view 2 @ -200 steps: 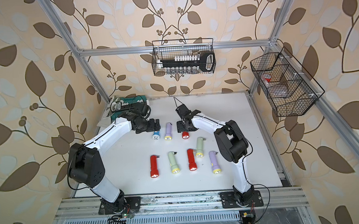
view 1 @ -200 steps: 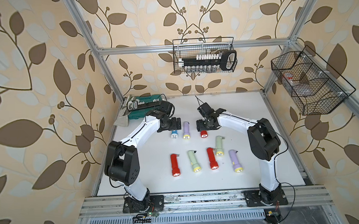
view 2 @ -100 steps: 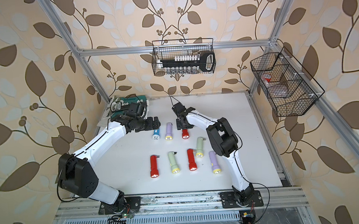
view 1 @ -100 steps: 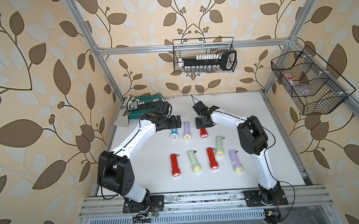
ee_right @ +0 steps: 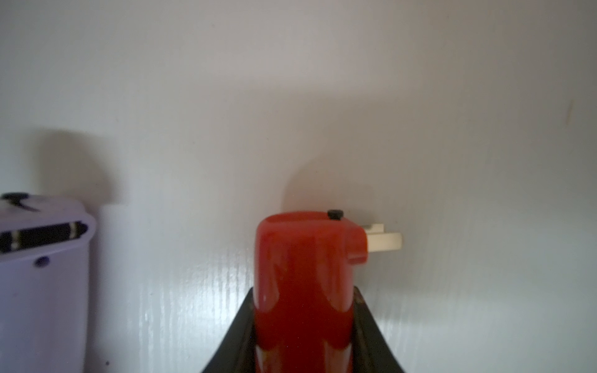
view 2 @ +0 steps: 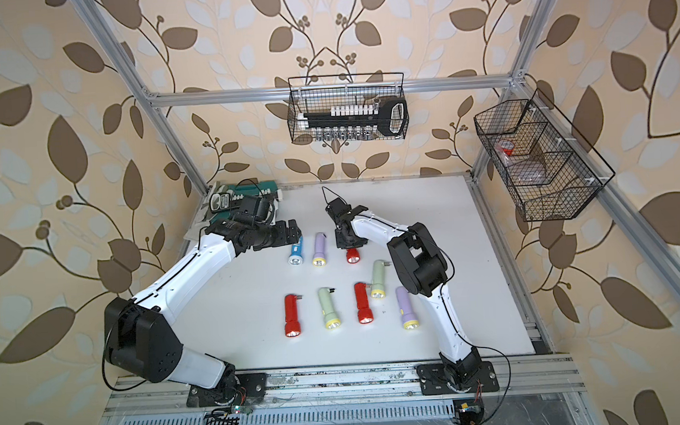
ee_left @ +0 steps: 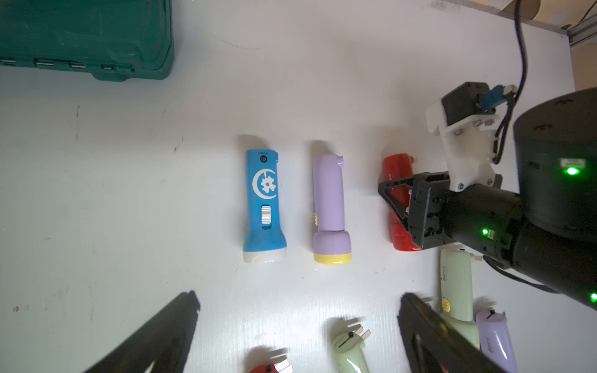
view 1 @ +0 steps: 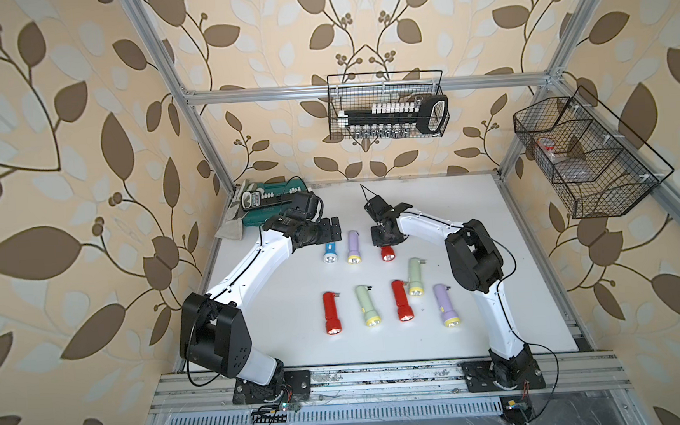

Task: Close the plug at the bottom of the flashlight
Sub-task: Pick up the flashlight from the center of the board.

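**Right arm pinning the red flashlight, plug not yet folded in**

The right gripper (ee_right: 303, 326) is clamping the red flashlight (ee_right: 303, 258) around its middle, with both black jaws pressed against the sides of the barrel. The flashlight is lying on the white table (view 1: 471, 197) at the end of the back row, just beside the purple flashlight (ee_left: 329, 206), with its lens pointing toward the front rail. At its tail the pale plug prongs (ee_right: 384, 240) are sticking out sideways, away from the purple one, so the plug is open.

The left gripper (ee_left: 298, 295) is hovering with its jaws spread wide and holding nothing, near the blue flashlight (ee_left: 265, 206).

It looks like the securing step. The next move probably calls for swinging those prongs flat into the body while the right grip is keeping the barrel from rolling.
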